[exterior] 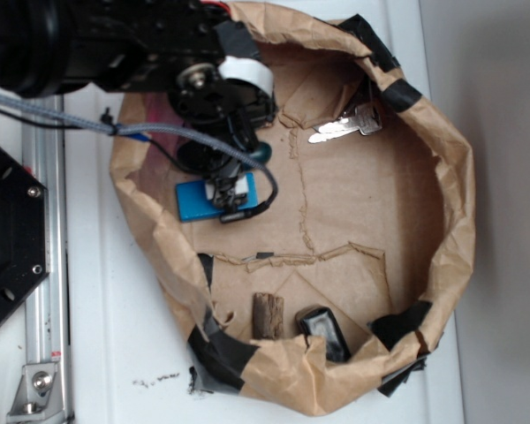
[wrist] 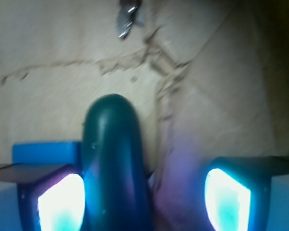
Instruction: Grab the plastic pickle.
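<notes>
Straddling plastic pickle (wrist: 114, 163), gripper (wrist: 144, 197) fingers (wrist: 60, 199) spread apart, glowing pads either side; pickle lies between them, close against left pad, gap to right pad. Blue block (wrist: 45, 153) just beside pickle, behind left finger. Crumpled brown paper liner (wrist: 216, 96) underneath. Farther off, metal key (wrist: 127, 17). Exterior view: arm over liner's left part, brown wooden piece (exterior: 267, 315) near rim

Dark green glossy plastic pickle (wrist: 114, 163), bright blue block (exterior: 201, 200), brown wooden piece (exterior: 267, 315), tan paper liner (exterior: 371, 221) with black tape
</notes>
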### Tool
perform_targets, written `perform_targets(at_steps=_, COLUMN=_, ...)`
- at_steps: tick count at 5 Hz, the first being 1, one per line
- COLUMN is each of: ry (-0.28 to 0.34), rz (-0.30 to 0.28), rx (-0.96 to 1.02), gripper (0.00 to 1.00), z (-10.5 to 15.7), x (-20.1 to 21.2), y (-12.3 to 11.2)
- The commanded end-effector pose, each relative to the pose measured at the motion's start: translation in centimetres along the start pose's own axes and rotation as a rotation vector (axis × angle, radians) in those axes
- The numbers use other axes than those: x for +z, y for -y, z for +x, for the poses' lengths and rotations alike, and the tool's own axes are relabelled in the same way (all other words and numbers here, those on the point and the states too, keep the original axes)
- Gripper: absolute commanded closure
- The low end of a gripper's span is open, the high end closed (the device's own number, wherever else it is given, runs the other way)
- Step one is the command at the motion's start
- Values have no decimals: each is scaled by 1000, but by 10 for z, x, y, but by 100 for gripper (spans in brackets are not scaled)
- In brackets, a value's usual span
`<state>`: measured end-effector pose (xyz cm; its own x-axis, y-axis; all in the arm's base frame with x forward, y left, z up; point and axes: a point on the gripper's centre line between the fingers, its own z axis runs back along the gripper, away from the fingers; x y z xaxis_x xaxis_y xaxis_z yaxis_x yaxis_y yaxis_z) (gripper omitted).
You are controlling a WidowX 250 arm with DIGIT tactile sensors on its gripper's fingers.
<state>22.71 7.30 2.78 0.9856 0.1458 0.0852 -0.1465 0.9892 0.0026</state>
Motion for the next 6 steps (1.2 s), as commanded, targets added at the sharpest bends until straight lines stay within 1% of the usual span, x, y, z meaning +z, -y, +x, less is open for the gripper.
perform_targets(at_steps=1, ry=28, rz=46, rx=-56, gripper=0, z=6, x=-4, y=-6)
perform_targets(at_steps=2, ry=36, rz=34, rx=-66, gripper=0, z=8, x=-2, y=-7)
perform_targets(at_steps=3, ry=30, rz=27, rx=-64, gripper=0, z=10, x=-4, y=-8)
perform_targets(at_steps=4, ry=1, rz=22, rx=-41, gripper=0, z=9, x=-9, y=-12)
perform_targets(at_steps=5, ry=-72, rz=-6, rx=90, gripper=0, z=6, x=-22, y=-25)
perform_targets(at_steps=6, ry=-76, rz=-18, rx=171, gripper=0, z=8, x=-25, y=-21)
